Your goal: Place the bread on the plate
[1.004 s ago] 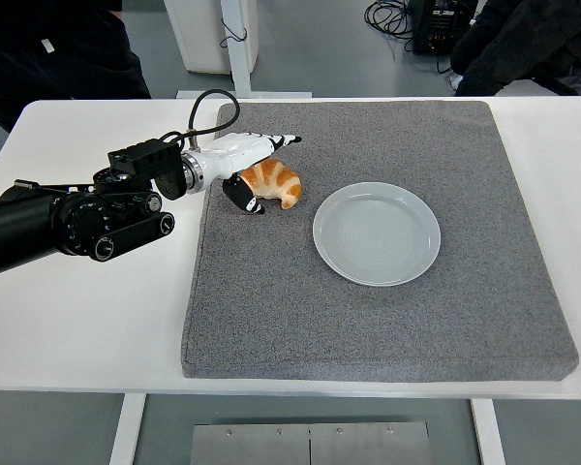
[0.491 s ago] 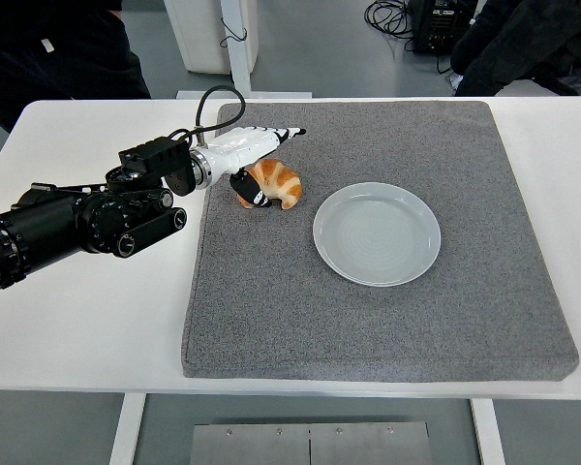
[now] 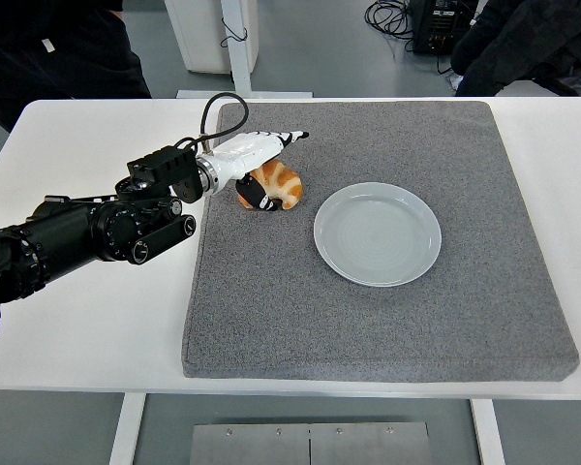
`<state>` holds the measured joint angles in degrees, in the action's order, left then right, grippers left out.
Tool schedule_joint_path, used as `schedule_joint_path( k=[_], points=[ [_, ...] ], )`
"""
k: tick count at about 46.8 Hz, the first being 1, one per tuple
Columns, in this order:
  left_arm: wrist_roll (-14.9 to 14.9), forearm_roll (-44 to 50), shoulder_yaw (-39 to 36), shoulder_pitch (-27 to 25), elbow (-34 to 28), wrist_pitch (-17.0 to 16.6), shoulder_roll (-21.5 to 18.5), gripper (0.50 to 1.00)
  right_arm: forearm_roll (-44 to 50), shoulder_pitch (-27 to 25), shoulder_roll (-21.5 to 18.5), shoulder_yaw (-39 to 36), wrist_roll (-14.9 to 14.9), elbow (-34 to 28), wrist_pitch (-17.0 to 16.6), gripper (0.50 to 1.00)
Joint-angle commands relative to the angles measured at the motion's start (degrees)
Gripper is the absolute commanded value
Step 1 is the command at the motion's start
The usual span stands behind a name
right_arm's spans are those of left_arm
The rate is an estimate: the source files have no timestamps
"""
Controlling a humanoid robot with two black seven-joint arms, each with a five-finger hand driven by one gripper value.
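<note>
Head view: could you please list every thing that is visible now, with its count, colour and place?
bread: one, orange-brown croissant, on the mat's left part, left of the plate and apart from it
plate: one, pale grey, holds nothing, near the mat's middle
mat: one, grey, covers most of the table
table: one, white, under the mat
cables: several, black, on the floor behind the table
persons: two, dark clothes, at the picture's top left and top right
left hand: one, white with black fingertips, on a black arm from the left edge; it sits over the bread with the fingers still open, the index finger stretched out above
right hand: not in view
</note>
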<state>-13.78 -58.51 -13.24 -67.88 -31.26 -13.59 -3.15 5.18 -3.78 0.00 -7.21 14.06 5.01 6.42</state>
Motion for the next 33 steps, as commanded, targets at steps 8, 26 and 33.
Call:
schedule_joint_path(
  k=[8,26,33],
  points=[
    [-1.16,0.15,0.23,0.64,0.94,-1.00,0.78,0.915,0.00,0.00,0.00,0.00,0.00,0.00,0.00,1.000],
    [-4.68,1.38,-0.21,1.17,0.94,-0.04,0.69,0.500,0.00,0.00,0.00,0.00,0.00,0.00,0.00,1.000],
    [-6.87,1.29,-0.29,0.91,0.85,0.75,0.60,0.500,0.00,0.00,0.00,0.00,0.00,0.00,0.00,1.000]
  ],
)
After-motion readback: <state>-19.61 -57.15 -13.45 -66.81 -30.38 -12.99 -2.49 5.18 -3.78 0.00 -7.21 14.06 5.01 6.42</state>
